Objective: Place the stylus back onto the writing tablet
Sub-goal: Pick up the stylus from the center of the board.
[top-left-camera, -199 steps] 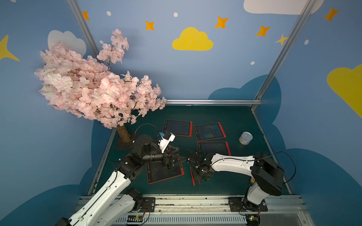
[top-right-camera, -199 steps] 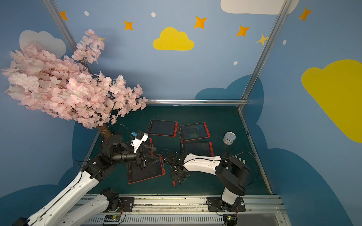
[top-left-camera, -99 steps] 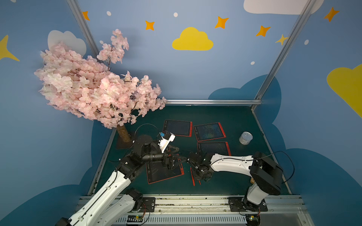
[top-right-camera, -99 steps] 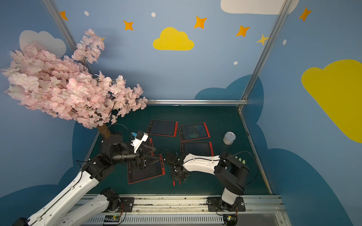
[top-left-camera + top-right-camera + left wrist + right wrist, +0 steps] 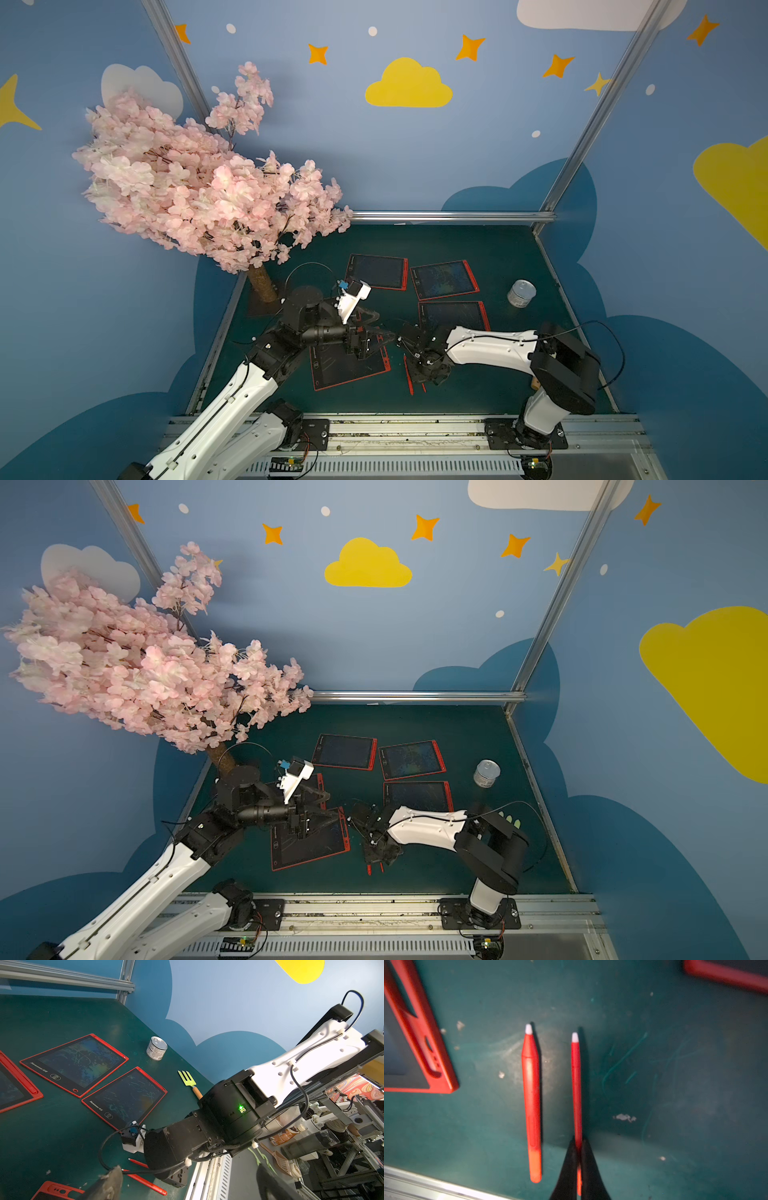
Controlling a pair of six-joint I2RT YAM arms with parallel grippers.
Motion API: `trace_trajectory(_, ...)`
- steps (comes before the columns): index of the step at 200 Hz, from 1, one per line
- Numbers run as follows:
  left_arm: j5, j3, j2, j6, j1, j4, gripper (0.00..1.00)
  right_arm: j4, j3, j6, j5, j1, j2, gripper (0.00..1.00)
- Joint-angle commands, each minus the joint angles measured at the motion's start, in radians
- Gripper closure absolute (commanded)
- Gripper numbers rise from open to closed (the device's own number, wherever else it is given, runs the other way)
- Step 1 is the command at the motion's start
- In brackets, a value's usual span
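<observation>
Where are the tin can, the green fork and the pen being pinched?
Tin can (image 5: 518, 299): a top view, its side.
Green fork (image 5: 188, 1081): left wrist view, its green head.
Pinched pen (image 5: 576, 1088): right wrist view, mid-shaft.

Red-framed tablets (image 5: 345, 752) scattered on the green worktop (image 5: 457, 737), tin can (image 5: 486, 773) nearby, two red styluses (image 5: 369, 869) poking out under the right pincer (image 5: 376, 856).

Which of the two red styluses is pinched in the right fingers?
The thinner-looking stylus farther from the tablet; the fingers clamp its rear end. The other stylus lies free.
</observation>
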Motion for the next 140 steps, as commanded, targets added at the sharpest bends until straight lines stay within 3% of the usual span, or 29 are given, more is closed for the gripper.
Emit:
trace_trajectory(1, -0.049, -0.016, 0.003, -0.016, 0.006, 0.031, 0.01, -0.036, -0.009, -0.023, 0.031, -0.005, -0.054, 1.00)
trace_trajectory(41, -0.155, -0.026, 0.002, -0.032, 0.006, -0.010, 0.01, -0.023, -0.043, -0.054, 0.049, -0.037, -0.173, 0.99)
trace_trajectory(81, -0.261, -0.070, -0.002, -0.161, 0.005, -0.028, 0.01, 0.047, -0.099, -0.122, -0.006, -0.118, -0.302, 0.99)
trace_trajectory(116, -0.298, -0.100, 0.046, -0.266, -0.013, -0.005, 0.01, 0.102, -0.117, -0.199, -0.066, -0.163, -0.374, 0.99)
trace_trajectory(140, -0.298, -0.101, 0.105, -0.318, -0.032, 0.038, 0.06, 0.120, -0.125, -0.226, -0.093, -0.178, -0.414, 0.99)
